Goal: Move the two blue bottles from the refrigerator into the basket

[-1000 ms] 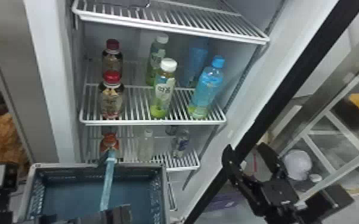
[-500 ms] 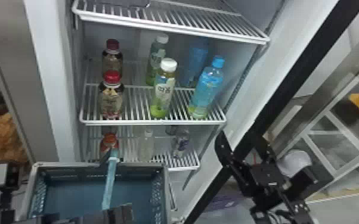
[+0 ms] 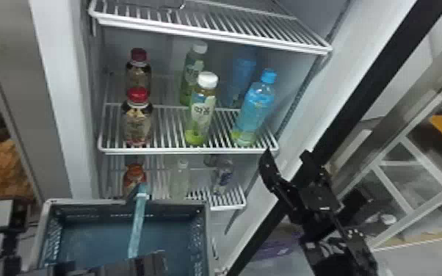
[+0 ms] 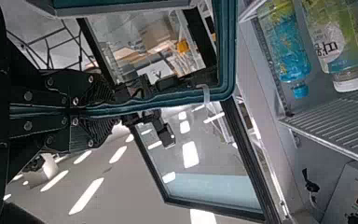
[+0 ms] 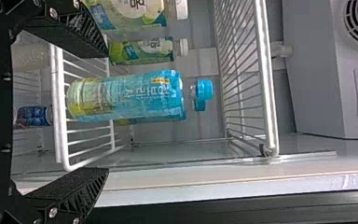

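Fridge shelf (image 5: 60, 112) lies ahead of my right pincer (image 5: 107, 112), fingers apart; front blue bottle (image 5: 130, 95) beyond. Drifting left risks toppling front green bottle (image 3: 201, 113). Left pincer (image 4: 113, 109) clamps basket (image 4: 168, 98).

The front blue bottle (image 3: 255, 110) is see-through plastic, glossy, with a smooth, opaque plastic cap (image 3: 268, 76). The front white-capped bottle (image 3: 200, 113) also looks like clear plastic, its printed label (image 3: 201, 107) smooth. The middle shelf (image 3: 183, 150) is wire with a smooth, white, coated look. The basket (image 3: 84, 202) looks like hard plastic, its end walls perforated. The glass door (image 4: 205, 158) is smooth and glossy, bright with reflections. The right gripper (image 3: 286, 161) has matt black fingers (image 5: 77, 192) with ribbed sides.
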`<control>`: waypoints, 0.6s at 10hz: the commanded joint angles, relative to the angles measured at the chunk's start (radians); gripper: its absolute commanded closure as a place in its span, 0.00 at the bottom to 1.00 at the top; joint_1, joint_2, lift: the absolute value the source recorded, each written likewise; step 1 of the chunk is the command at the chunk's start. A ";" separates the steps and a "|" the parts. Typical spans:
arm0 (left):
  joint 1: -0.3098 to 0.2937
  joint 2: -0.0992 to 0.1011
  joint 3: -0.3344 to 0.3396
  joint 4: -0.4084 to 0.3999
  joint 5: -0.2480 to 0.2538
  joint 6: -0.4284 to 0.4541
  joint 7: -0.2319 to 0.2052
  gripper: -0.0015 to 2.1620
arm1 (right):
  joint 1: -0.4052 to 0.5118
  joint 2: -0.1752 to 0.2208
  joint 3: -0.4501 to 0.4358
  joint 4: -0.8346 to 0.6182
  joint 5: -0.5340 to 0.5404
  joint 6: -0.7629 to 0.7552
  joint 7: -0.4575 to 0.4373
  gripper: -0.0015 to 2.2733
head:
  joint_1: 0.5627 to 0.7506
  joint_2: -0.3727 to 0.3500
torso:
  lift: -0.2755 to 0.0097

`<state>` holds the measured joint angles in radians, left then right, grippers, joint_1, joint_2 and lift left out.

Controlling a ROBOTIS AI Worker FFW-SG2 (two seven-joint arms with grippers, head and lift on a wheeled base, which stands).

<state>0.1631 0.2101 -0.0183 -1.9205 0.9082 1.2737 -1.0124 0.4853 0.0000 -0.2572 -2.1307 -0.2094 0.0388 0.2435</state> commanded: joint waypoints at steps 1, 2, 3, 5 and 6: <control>-0.001 0.000 0.000 0.000 0.000 0.000 0.001 0.54 | -0.044 0.001 0.010 0.024 0.010 0.023 -0.003 0.06 | 0.70 0.03 | 0.97; -0.001 0.000 -0.002 0.000 0.001 0.000 0.001 0.54 | -0.071 0.000 0.016 0.041 0.015 0.035 -0.003 0.06 | 0.70 0.03 | 0.97; -0.001 0.000 -0.003 0.000 0.003 0.000 0.003 0.54 | -0.100 -0.009 0.024 0.058 0.018 0.047 -0.004 0.06 | 0.70 0.03 | 0.97; -0.001 0.000 -0.003 0.000 0.003 0.002 0.003 0.54 | -0.144 -0.020 0.030 0.087 0.027 0.069 -0.009 0.06 | 0.70 0.03 | 0.97; -0.001 0.000 -0.005 0.000 0.003 0.002 0.005 0.54 | -0.166 -0.026 0.039 0.102 0.028 0.072 -0.012 0.06 | 0.70 0.03 | 0.97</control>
<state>0.1619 0.2101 -0.0218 -1.9205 0.9112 1.2761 -1.0078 0.3335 -0.0225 -0.2227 -2.0379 -0.1818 0.1079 0.2319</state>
